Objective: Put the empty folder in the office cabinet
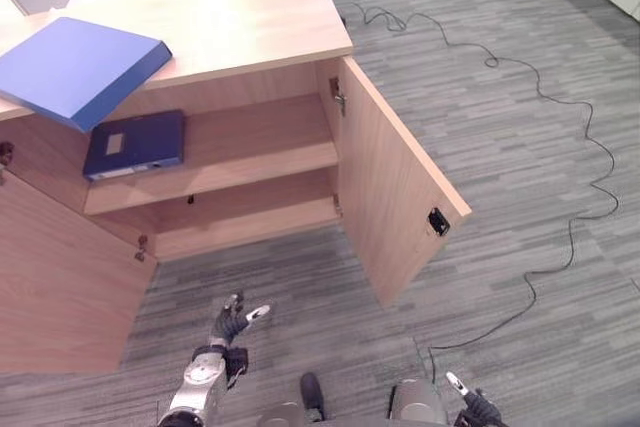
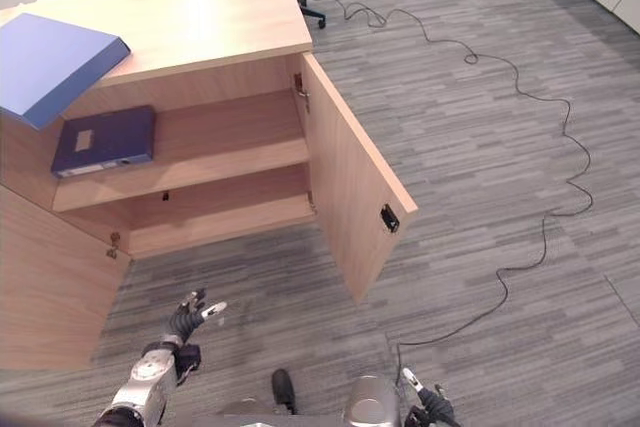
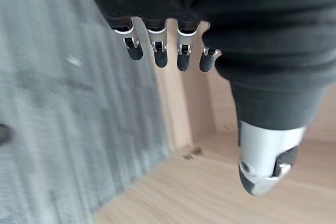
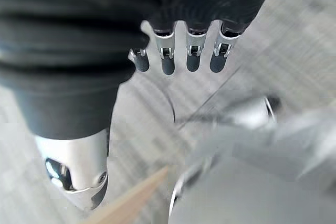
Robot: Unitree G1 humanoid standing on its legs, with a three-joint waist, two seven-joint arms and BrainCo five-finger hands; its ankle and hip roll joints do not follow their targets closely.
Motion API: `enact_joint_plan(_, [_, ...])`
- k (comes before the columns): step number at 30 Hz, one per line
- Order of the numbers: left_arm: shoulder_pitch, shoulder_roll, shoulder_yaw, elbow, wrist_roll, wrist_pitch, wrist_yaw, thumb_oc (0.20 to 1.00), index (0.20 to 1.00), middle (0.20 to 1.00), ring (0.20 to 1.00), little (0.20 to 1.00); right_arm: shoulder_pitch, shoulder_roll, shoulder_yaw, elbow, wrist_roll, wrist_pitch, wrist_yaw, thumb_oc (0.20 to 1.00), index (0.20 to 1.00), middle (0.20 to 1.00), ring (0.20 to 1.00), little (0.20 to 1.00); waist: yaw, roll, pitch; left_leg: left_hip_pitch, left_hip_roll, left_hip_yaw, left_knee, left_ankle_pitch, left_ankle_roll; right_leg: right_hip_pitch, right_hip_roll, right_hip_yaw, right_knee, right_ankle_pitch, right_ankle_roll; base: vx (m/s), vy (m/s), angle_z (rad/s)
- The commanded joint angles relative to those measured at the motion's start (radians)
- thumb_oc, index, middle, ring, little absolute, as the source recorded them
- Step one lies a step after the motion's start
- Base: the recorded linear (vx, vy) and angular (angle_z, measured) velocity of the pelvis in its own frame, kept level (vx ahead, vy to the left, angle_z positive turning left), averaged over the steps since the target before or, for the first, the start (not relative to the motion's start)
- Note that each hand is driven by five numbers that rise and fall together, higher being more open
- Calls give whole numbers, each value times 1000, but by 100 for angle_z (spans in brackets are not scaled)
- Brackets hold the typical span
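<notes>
- The light blue folder (image 1: 75, 67) lies flat on the cabinet top (image 1: 250, 17), at about 10 o'clock in the head views. Its near corner juts past the front edge, over the open compartment.
- It is well apart from both hands, and neither hand holds anything.
- A darker blue binder (image 1: 135, 143) already lies on the upper shelf (image 1: 260, 147), toward 9 o'clock; the lower shelf (image 1: 250, 209) looks bare.
- The left hand (image 1: 232, 322) hovers low over the carpet (image 1: 500, 97) at about 7 o'clock, fingers spread and relaxed. The right hand (image 1: 478, 407) sits at 5 o'clock with its fingers straight.
- Risk: the overhanging folder could tip off the cabinet top if a hand nudges its jutting corner while reaching up.
- Risk: the right door (image 1: 400, 197) stands wide open toward 4 o'clock and the left door (image 1: 60, 277) toward 8 o'clock. An arm swinging in from the side could knock either.
- Risk: the folder could catch on the dark binder if slid onto the same end of the upper shelf.
- The head views show most of the cabinet, of the folder and of both doors, which the wrist views do not.
- The left wrist view shows straight fingers (image 3: 160, 51) with pale wood beyond, probably the foot of the cabinet, though it is too blurred to be sure.
- The right wrist view confirms that the right hand's fingers (image 4: 193, 53) are apart and empty over the carpet.
</notes>
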Motion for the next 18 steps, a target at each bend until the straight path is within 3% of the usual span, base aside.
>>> enact_joint_plan(1, [-64, 18, 13, -54, -34, -29, -4, 1000, 1000, 1000, 1000, 1000, -23, -5, 34, -22, 22, -32, -8, 1000, 1000, 1000, 1000, 1000, 17, -9, -17, -13, 17, -67, -1, -30, -60, 49, 38, -12, -82, 74, -10, -55, -21, -31])
enact_joint_plan(2, [-60, 10, 11, -58, -32, -32, -8, 1000, 1000, 1000, 1000, 1000, -15, -8, 35, -21, 33, -34, -10, 1000, 1000, 1000, 1000, 1000, 13, -17, -27, -12, 7, -65, -1, -29, -59, 84, 41, 18, -174, 73, -26, -31, -30, -26])
enact_joint_plan(5, [-49, -5, 15, -61, -34, -35, -7, 1000, 1000, 1000, 1000, 1000, -23, -21, 48, -24, 17, -32, -10, 1000, 1000, 1000, 1000, 1000, 19, -14, -35, -11, 8, -46, -1, -28, -64, 120, 44, 29, -258, 93, -29, -34, -44, -11])
enact_joint_plan(11, [-31, -18, 9, -81, -38, -34, -15, 1000, 1000, 1000, 1000, 1000, -27, -41, 69, -33, -6, -26, -5, 1000, 1000, 1000, 1000, 1000, 22, -1, -39, -19, 14, -50, -1, -8, -69, 160, 49, 54, -354, 114, -31, -45, -45, -25])
enact_joint_plan(16, [-37, -32, -8, -60, -28, -31, -9, 1000, 1000, 1000, 1000, 1000, -22, -62, 92, -74, -13, -30, 2, 1000, 1000, 1000, 1000, 1000, 18, 4, -24, -45, -16, -154, 3, 16, -78, 176, 49, 82, -402, 127, -47, -81, -4, 1])
enact_joint_plan(18, [-46, -31, -15, -73, -24, -31, -11, 1000, 1000, 1000, 1000, 1000, -20, -71, 114, -135, -29, -34, 11, 1000, 1000, 1000, 1000, 1000, 17, -14, 1, -100, 17, -159, 85, 19, -110, 172, 17, 85, -424, 150, -43, -221, 123, 25])
